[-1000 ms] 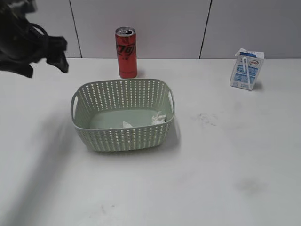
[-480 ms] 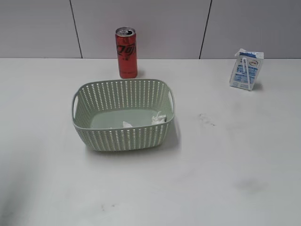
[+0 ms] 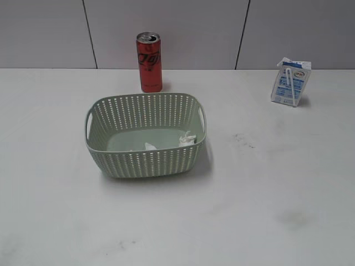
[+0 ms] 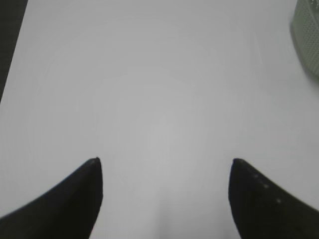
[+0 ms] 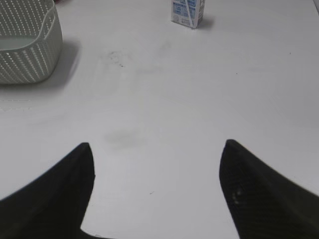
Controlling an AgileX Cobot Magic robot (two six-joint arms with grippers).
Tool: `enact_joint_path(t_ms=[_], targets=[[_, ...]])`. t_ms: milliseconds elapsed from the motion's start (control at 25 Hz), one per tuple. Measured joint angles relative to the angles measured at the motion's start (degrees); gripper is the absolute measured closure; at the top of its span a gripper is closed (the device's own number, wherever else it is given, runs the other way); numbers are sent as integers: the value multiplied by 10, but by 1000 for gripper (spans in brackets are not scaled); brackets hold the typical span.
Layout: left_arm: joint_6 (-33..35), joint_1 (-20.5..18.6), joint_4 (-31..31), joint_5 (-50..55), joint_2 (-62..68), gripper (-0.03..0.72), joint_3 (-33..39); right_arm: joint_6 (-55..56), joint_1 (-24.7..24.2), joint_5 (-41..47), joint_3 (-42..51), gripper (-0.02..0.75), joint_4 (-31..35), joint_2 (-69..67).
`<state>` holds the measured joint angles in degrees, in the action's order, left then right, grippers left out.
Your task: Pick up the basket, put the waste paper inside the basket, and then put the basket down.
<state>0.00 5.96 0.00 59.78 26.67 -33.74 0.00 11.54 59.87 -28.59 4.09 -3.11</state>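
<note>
Grey wall panels back a matte white desk (image 3: 288,183), faintly smudged, on which you see the pale sage-green rectangular plastic basket (image 3: 145,160) standing flat left of centre, its rounded corners, perforated woven-look walls and two cut-out handle slots plain in the exterior view. Inside, against the near wall, lie the small crumpled white waste paper wads (image 3: 187,139), so you may judge the task essentially finished. Behind the basket stands a tall red cylindrical drink can (image 3: 149,54), glossy metal; far right sits a blue-and-white cardboard milk carton (image 3: 290,81). Your left gripper (image 4: 164,164) hovers over bare desk with jaws spread wide and empty, the basket's corner at the frame's upper right; your right gripper (image 5: 154,149) likewise holds its jaws wide, gripping nothing, basket and carton well ahead. Risk from here is slight: a careless sweep could clip the light basket's rim and tip out the loose wads, or topple the slender can.
</note>
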Motion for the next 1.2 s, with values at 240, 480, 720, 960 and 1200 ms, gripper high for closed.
enact_joint_path(t_ms=[240, 480, 720, 960, 1200], targets=[[0, 0, -6, 16, -194, 109, 59, 0, 0, 0, 0, 148, 0, 10], [0, -3, -8, 24, -269, 109, 61, 0, 0, -2, 0, 148, 1, 11], [0, -5, -8, 24, -269, 109, 62, 0, 0, -2, 0, 148, 1, 12], [0, -6, -9, 24, -269, 109, 65, 0, 0, -2, 0, 148, 4, 34], [0, -6, -9, 24, -269, 109, 65, 0, -1, -2, 0, 148, 11, 34]])
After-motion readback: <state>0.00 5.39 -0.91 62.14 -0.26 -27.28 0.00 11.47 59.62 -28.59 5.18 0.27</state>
